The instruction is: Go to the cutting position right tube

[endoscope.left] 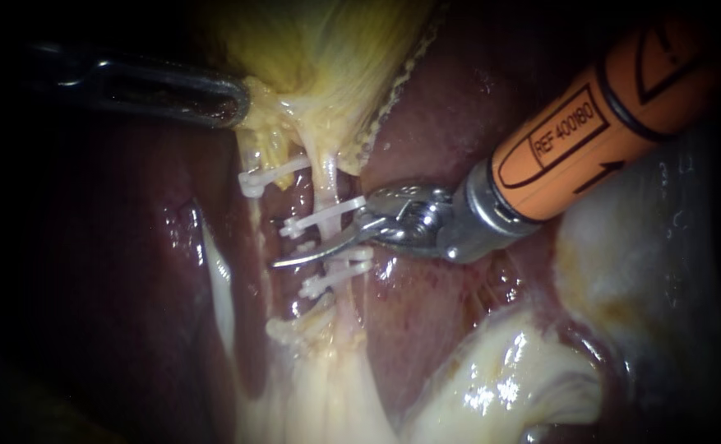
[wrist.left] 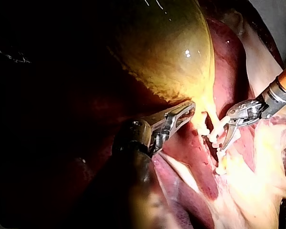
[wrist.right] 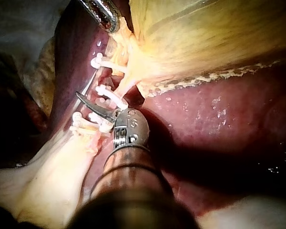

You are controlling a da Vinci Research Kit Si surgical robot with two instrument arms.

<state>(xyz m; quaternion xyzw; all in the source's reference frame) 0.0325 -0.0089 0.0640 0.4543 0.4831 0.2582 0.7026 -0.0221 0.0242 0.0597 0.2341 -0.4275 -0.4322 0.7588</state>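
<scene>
So, the right instrument [endoscope.left: 321, 240] looks pretty much in place. Its shaft comes in from the upper right over the liver [endoscope.left: 442, 123], and its two thin blades stand open, with a gap showing between them in the left wrist view. The lower blade lies right across the right tube [endoscope.left: 327, 185], in the stretch between the upper clip [endoscope.left: 327, 215] and the lower clip [endoscope.left: 339, 270]. The other blade is partly hidden behind the upper clip, so it's hard to say whether both blades touch the tube. Only the left tube looks cut.

The left instrument [endoscope.left: 233, 103] is up at the bottom edge of the gallbladder [endoscope.left: 327, 49], jaws clamped on the yellowish tissue there and holding it taut, which keeps the right tube stretched. The left tube [endoscope.left: 253, 205], just beside, is already cut, with its own clip [endoscope.left: 265, 177] on the upper stump.

Judging by this, the approach is nearly done. What's probably left is a small nudge so the tube sits squarely between the blades and clear of both clips.
</scene>
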